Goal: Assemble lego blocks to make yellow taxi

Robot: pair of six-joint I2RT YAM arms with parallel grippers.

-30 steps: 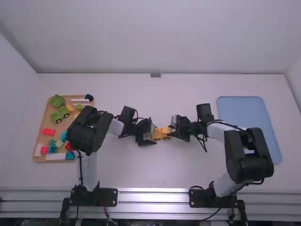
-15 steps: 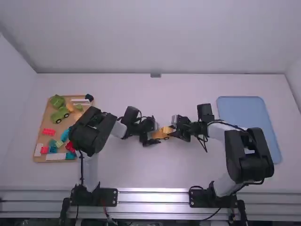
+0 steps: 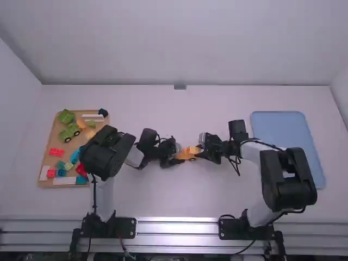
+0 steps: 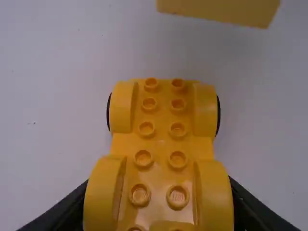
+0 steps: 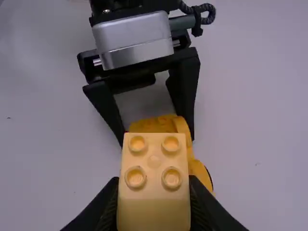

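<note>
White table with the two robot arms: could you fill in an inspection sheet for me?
Surface: white table, a few dark specks
Job's things: yellow car base; yellow block, not yet joined
Clutter: tan tray of coloured blocks; blue tray
Grippers: left closed on car base, right on yellow block
Cables: black cords
Surroundings: plain pale wall, metal rails

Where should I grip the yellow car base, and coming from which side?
I'd take the car base across the fenders nearest the left arm, from that arm's side, one finger per flank, as the left gripper does. Those fenders give opposed outer faces, and the studs between face up, open for the right gripper's block.
</note>
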